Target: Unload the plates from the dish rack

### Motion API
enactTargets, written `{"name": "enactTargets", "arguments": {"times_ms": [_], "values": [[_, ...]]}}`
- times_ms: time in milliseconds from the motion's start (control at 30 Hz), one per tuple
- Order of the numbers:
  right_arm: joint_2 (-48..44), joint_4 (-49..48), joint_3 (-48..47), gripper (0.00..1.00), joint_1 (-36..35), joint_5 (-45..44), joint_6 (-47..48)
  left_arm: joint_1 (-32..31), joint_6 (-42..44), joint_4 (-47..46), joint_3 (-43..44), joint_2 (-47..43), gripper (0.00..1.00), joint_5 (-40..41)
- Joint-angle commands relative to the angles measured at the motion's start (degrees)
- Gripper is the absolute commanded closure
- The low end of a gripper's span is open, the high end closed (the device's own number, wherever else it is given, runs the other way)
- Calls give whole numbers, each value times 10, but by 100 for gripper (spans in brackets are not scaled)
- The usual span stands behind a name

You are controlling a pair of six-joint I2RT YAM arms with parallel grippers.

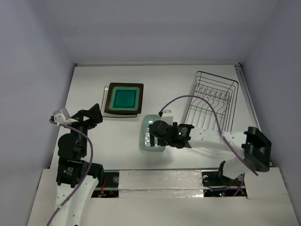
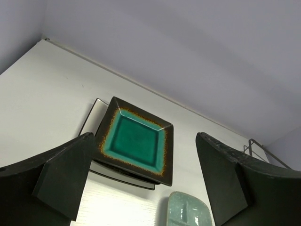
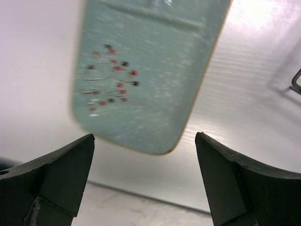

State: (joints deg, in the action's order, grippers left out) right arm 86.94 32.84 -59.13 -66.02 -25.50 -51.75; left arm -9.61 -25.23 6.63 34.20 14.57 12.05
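The teal plate with the dark brown rim lies on top of a stack, with a white plate's edge showing beneath it. A pale green oblong plate lies flat on the table. My right gripper hovers open over its near end, with nothing between the fingers. My left gripper is open and empty, near the stack's left front corner. The wire dish rack stands at the back right and holds no plates.
Grey walls enclose the white table on three sides. A purple cable arcs from the right arm over the space between the pale green plate and the rack. A rack wire shows at the right edge of the right wrist view.
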Motion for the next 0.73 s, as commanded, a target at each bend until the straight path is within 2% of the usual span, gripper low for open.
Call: {"name": "enactTargets", "arguments": {"times_ms": [0, 100, 200, 267, 300, 333, 367, 400, 467, 500, 600, 633, 667, 700], "values": [[-70, 84, -84, 6, -36, -93, -20, 4, 3, -15, 2, 8, 13, -2], [-102, 62, -102, 7, -49, -85, 8, 4, 3, -8, 4, 10, 7, -2], [-152, 36, -116, 18, -68, -102, 27, 4, 1, -7, 4, 16, 4, -2], [-212, 26, -121, 51, -75, -118, 30, 4, 3, -2, 10, 20, 4, -2], [-237, 23, -121, 84, -83, -136, 35, 4, 4, 0, 14, 21, 3, -2], [-265, 21, -121, 94, -90, -149, 38, 4, 5, 1, 18, 22, 3, -2], [-325, 21, -119, 99, -90, -163, 40, 4, 5, 0, 31, 27, 3, -2], [-357, 21, -116, 100, -90, -194, 45, 4, -2, -1, 42, 29, 3, -2], [-421, 13, -107, 99, -90, -221, 56, 4, -10, -11, 80, 47, 2, -2], [-479, -4, -97, 90, -90, -241, 70, 4, -15, -14, 96, 53, 2, -2], [-574, -44, -62, 64, -90, -272, 90, 4, -15, -14, 143, 77, 2, -2], [-591, -47, -54, 41, -90, -278, 89, 4, -15, -12, 148, 81, 3, -2], [-603, -51, -45, 26, -90, -283, 88, 4, -15, -9, 152, 86, 3, -2], [-620, -49, -37, 17, -90, -290, 76, 4, -16, -7, 150, 88, 3, -2]]}}
